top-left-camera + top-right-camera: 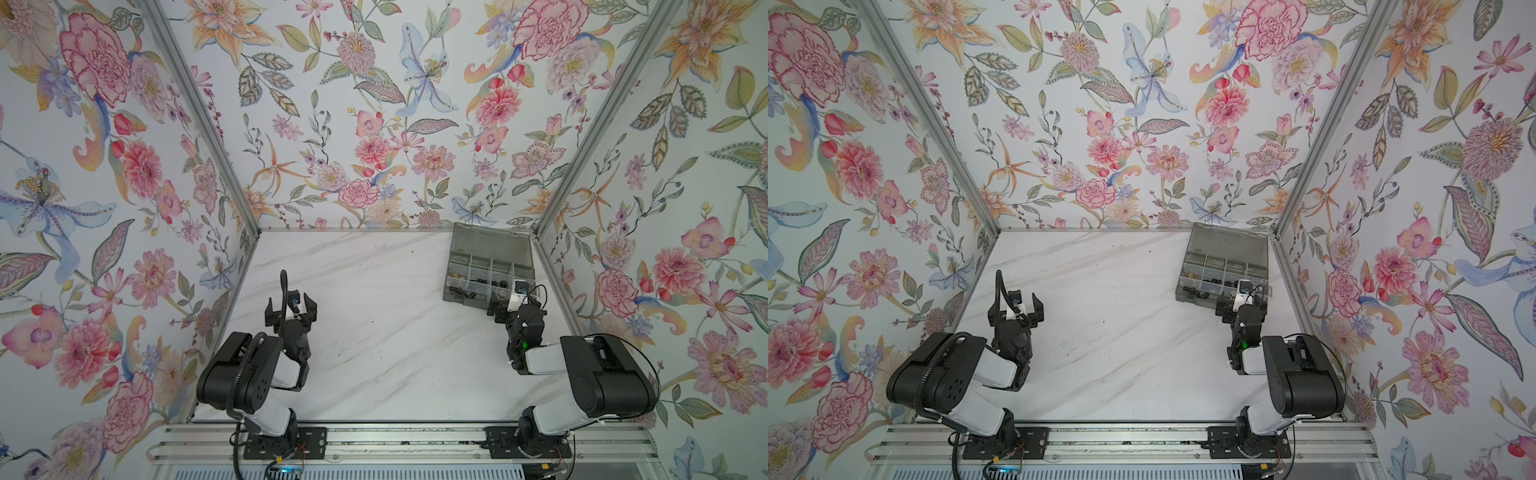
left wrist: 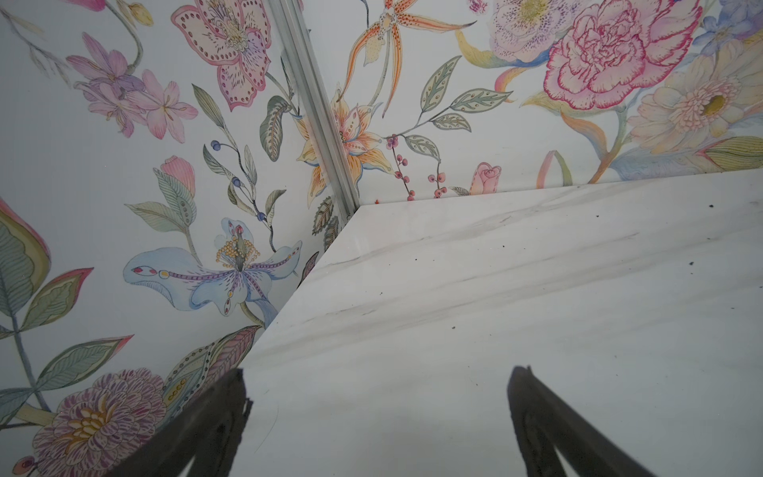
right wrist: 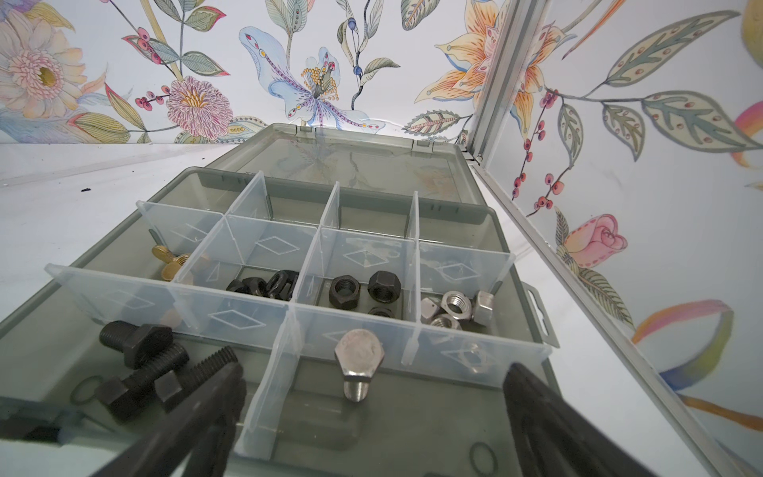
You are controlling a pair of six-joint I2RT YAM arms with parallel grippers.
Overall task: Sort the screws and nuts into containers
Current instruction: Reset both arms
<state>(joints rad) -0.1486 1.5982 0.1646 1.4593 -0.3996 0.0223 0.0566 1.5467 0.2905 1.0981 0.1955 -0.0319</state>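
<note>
Screws (image 3: 142,345) & nuts (image 3: 382,285) in open-box compts (image 3: 231,318)

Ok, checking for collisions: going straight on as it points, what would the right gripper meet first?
Probably the silver bolt in the nearest compartment of the box, or the clear divider behind it; depth is unclear.

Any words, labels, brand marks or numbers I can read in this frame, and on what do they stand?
None can be read in any view.
Head of the silver bolt: faint raised marks, too blurred to read.
Lid of the organizer box: a small dark mark near one corner, too small to read.
The clear dividers: embossed diamond outlines only, no letters.
</note>
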